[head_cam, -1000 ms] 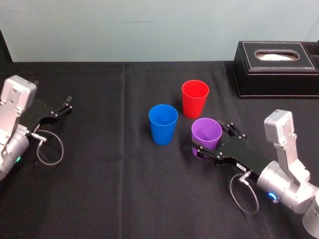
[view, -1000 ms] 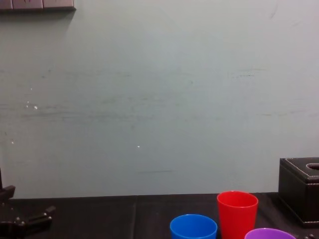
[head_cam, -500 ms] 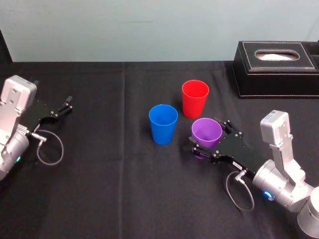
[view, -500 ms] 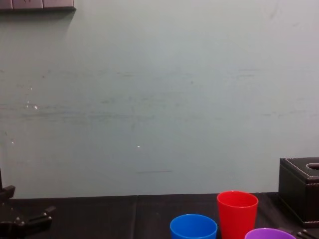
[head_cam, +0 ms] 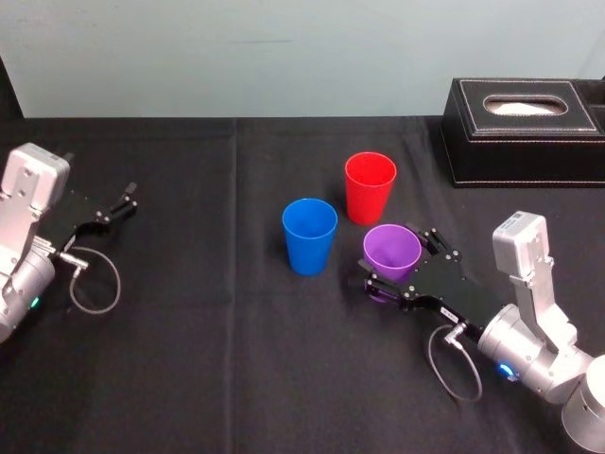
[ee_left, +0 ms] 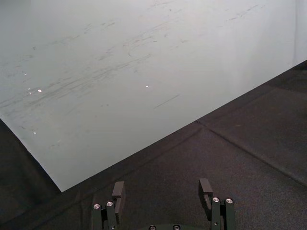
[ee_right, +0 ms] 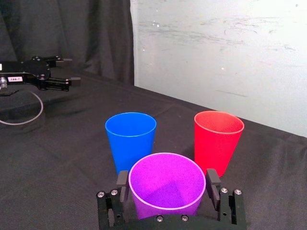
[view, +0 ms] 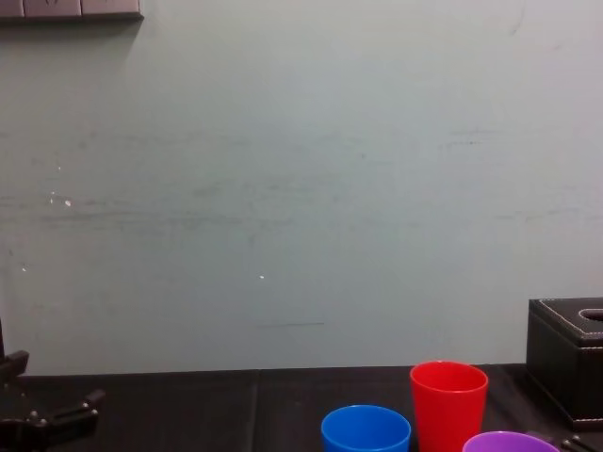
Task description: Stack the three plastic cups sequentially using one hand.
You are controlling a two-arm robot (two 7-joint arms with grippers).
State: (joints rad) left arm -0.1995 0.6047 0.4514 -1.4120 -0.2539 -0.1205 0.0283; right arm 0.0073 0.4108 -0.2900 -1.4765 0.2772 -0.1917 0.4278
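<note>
right gripper [head_cam: 397, 258] edges closer, jaws wide astride purple cup [head_cam: 390, 247] | we see nothing stacked: red cup [head_cam: 370, 189], blue cup [head_cam: 309, 238] apart | left gripper [head_cam: 129, 195] parked wide

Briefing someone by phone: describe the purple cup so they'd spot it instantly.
On the black table, three cups stand left of the black tissue box. The purple cup is nearest the robot, the red cup behind it and the blue cup to its left. It alone sits between the open jaws of the right gripper, far from the parked left gripper.
</note>
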